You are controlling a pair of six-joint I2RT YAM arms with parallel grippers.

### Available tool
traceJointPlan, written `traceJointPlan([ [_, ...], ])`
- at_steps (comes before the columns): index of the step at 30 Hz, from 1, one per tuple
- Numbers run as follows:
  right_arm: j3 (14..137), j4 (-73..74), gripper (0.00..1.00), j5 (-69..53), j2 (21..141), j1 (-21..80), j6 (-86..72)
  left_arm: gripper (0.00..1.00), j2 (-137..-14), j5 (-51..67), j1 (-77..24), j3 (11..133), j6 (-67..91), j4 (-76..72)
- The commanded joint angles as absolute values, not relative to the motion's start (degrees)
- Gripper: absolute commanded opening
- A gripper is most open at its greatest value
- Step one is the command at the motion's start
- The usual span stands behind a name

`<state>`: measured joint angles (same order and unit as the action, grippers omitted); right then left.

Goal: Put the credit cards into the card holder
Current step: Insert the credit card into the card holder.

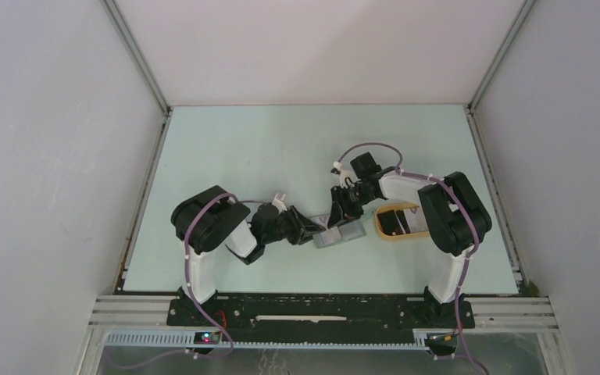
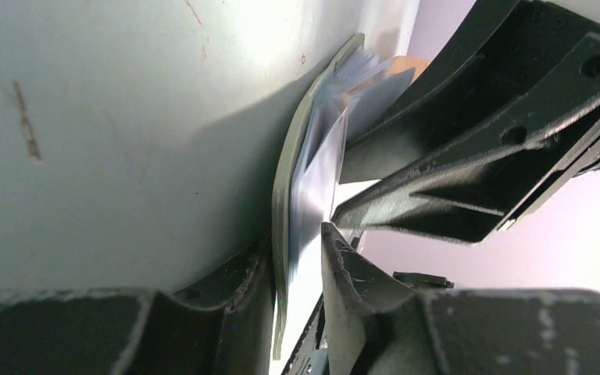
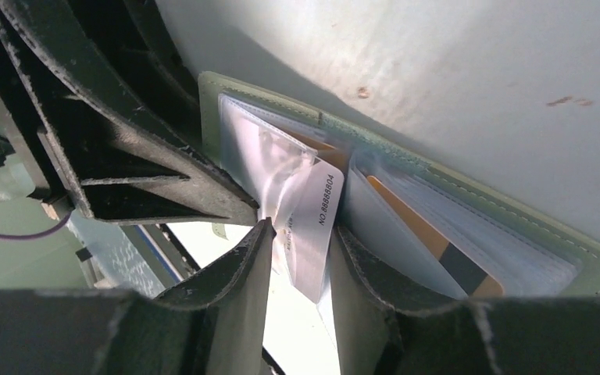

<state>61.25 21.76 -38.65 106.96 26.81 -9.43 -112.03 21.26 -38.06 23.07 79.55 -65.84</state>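
Only readable text: "NO 88888804", printed along the white card (image 3: 316, 212). You can't read any brand or logo elsewhere.

That card sits skewed in the gap of your right gripper (image 3: 297, 230), face partly toward the wrist cam. The jaws are apart and not pressed flat on it. Its far end is inside the card holder (image 3: 469, 190), which lies open mid-table w/ its green cover down and clear sleeves (image 3: 516, 250) up. A tan card w/ a black stripe (image 3: 426, 230) is already in one sleeve.

Your left gripper (image 2: 301, 242) straddles the holder's left edge, one finger under the cover and one at the sleeves. You can't tell whether it's pinching or just touching.

Surface: pale mint-green table (image 1: 281, 148) w/ a few small brown scuffs in the wrist views. A tan oval tray (image 1: 396, 237) sits just R of the holder, under the right arm.

Room: plain white walls (image 1: 47, 156) on 3 sides, w/ aluminium rails (image 1: 137, 62) at the corners.
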Motion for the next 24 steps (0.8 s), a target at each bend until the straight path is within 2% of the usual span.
traceJointPlan([
  [1,63.05,23.4,0.42,-44.73,106.87,29.16,-8.25,0.32,-110.84,20.28,-37.79,23.16,78.25,-64.09],
  [7,63.61,23.61,0.43,-47.67,107.71,29.27,-8.58,0.3,-111.13,20.28,-37.76,22.91,78.52,-64.7],
  [14,64.06,24.66,0.43,-44.06,106.49,28.38,-6.95,0.19,-111.75,20.26,-37.7,22.57,79.18,-65.8],
  [18,64.01,24.77,0.43,-43.94,106.56,27.5,-7.07,0.19,-112.1,20.45,-37.7,22.68,79.37,-66.16],
  [24,64.07,24.52,0.43,-45.99,108.24,27.61,-7.96,0.25,-111.89,20.46,-37.64,22.68,79.28,-66.27],
])
